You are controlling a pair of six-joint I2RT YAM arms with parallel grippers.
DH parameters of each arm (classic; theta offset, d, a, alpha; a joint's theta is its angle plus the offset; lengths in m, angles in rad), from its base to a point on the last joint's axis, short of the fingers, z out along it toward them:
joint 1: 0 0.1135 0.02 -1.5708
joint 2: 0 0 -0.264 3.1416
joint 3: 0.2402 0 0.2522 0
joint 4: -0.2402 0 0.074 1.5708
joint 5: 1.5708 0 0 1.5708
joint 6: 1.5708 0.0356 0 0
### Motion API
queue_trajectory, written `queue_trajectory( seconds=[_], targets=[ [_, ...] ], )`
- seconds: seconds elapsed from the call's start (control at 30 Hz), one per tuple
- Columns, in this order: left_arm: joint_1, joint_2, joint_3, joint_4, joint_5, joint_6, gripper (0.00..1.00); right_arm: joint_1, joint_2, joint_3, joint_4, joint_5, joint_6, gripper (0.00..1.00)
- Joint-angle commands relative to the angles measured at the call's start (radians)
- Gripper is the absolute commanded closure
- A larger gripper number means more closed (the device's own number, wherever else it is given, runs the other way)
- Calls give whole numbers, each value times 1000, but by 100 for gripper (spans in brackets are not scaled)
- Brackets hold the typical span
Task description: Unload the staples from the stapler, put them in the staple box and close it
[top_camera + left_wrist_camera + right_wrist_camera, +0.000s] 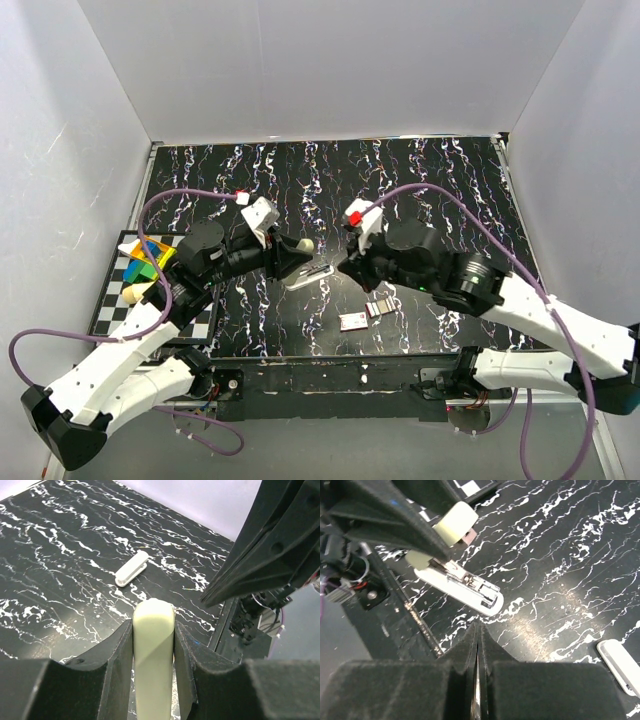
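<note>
The stapler [305, 270] hangs open above the black marbled table. My left gripper [285, 255] is shut on its pale cream top arm [153, 650], which fills the gap between both pads. The white base with the metal magazine [465, 587] swings down below the cream top [456, 524]. My right gripper [345, 262] sits just right of the base's tip. Its jaws [477, 627] are shut, with only a thin bright line between the pads. A small white-and-red box and a tray of staples [352, 320] [378, 308] lie on the table near the front.
A small white oblong piece [132, 568] [620, 665] lies flat on the table. A checkered board [115, 300] with coloured blocks [145, 265] sits at the left. White walls close in the back and sides, and a black rail [330, 375] runs along the front.
</note>
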Motion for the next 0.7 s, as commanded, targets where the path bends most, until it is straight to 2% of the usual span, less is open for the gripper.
queue_trajectory(
  seconds=[0.0, 0.2, 0.33, 0.67],
  targets=[
    [2, 7, 53, -13, -132, -53, 100, -6, 90, 45, 152, 109, -19, 99],
    [2, 26, 63, -35, -168, -85, 100, -44, 165, -11, 328, 112, -16, 99],
    [2, 35, 59, -32, -182, -108, 100, -90, 206, -40, 419, 13, 10, 99],
    [33, 61, 72, -61, -228, -156, 100, -127, 282, -151, 598, -98, 86, 99]
  ],
)
